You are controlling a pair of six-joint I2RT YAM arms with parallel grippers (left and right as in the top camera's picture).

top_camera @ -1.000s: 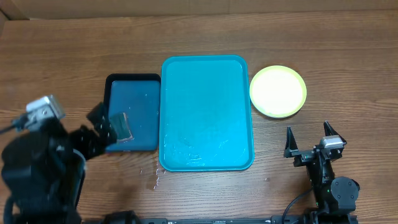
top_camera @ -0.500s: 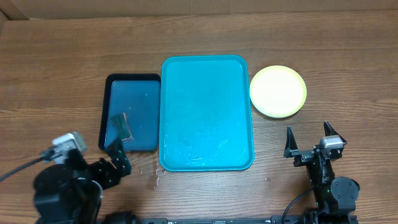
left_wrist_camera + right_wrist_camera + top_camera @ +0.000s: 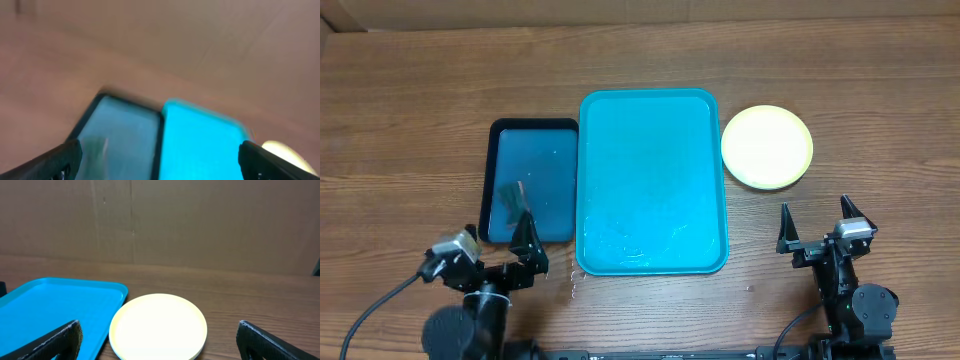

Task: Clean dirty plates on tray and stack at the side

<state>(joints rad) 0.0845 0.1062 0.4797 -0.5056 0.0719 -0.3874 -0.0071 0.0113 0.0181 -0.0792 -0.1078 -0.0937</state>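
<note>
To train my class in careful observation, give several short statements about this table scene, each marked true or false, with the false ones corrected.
1. No plate lies on the turquoise tray. True.
2. The yellow-green plate sits to the left of the turquoise tray. False: it sits on the table to the tray's right.
3. A smaller dark navy tray lies beside the turquoise tray's left edge. True.
4. The right hand grips the plate. False: it is open and empty, apart from the plate, on the near side of it.
5. The left hand is open and holds nothing. True.
</note>
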